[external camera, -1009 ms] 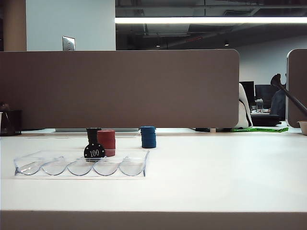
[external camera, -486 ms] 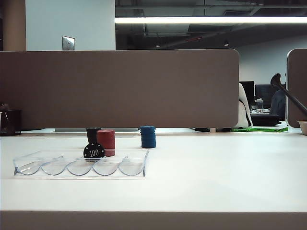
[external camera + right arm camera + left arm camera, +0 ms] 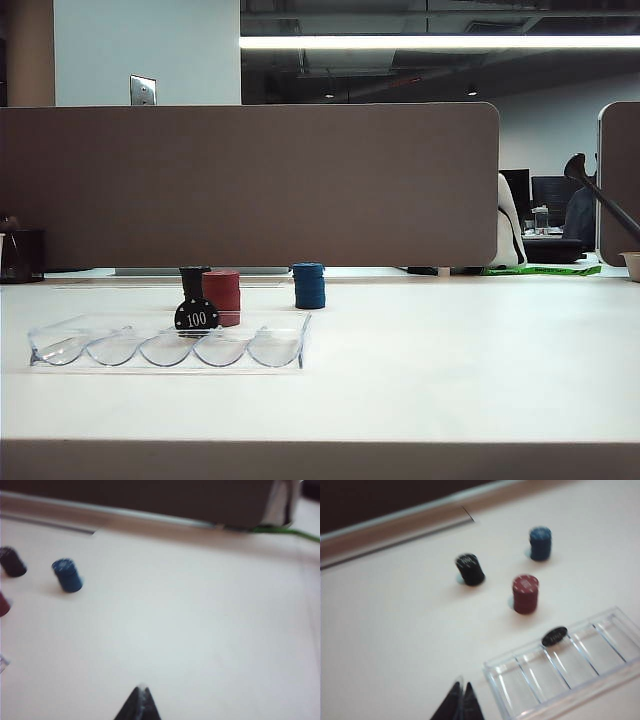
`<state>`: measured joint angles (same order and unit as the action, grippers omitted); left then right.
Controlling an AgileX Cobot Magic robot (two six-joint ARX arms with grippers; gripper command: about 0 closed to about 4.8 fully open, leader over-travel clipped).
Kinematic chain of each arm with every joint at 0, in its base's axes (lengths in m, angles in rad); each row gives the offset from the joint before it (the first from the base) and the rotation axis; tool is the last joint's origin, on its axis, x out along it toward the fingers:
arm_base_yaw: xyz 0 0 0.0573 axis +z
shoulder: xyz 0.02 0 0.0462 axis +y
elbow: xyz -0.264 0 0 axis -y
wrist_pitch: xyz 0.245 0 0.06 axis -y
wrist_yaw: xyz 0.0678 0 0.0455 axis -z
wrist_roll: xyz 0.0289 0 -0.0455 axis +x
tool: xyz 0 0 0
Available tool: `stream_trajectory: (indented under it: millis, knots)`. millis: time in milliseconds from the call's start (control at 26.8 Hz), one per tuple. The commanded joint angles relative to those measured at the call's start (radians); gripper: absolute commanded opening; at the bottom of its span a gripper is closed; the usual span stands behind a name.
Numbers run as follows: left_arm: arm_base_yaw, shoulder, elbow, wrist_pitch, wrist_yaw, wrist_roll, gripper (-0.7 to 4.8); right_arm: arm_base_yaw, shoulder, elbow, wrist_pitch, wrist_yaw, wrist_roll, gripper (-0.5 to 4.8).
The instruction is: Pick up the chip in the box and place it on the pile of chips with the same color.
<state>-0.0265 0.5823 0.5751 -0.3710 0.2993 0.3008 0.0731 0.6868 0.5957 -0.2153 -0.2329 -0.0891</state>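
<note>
While the chip (image 3: 197, 317) stands on edge in the box (image 3: 60, 345) at lower left of the exterior view, the black pile (image 3: 192, 281) stands just behind. Left gripper (image 3: 460, 702) and right gripper (image 3: 140, 702) are clenched, holding nothing.

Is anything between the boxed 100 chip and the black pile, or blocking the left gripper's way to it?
Nothing visible blocks either path. The chip stands in the box; the red stack sits beside the route to the black pile. The left gripper, shut, hangs off the tray's end.
</note>
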Motion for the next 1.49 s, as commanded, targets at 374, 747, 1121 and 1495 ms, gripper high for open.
stream_trajectory:
  millis: [374, 747, 1121, 1495]
  knots:
    - [-0.147, 0.328, 0.109, -0.055, 0.061, 0.140, -0.06, 0.349, 0.322, 0.025, 0.256, 0.091, -0.001, -0.06]
    - [-0.149, 0.332, 0.108, -0.039, 0.061, 0.132, -0.05, 0.432, 0.383, 0.025, 0.404, 0.097, 0.082, -0.06]
    - [-0.149, 0.332, 0.108, -0.031, 0.080, -0.006, -0.06, 0.449, 0.409, 0.083, 0.297, 0.085, 0.089, -0.06]
    - [-0.148, 0.332, 0.106, 0.038, 0.090, -0.047, -0.06, 0.476, 0.543, 0.273, 0.077, 0.170, 0.055, -0.06]
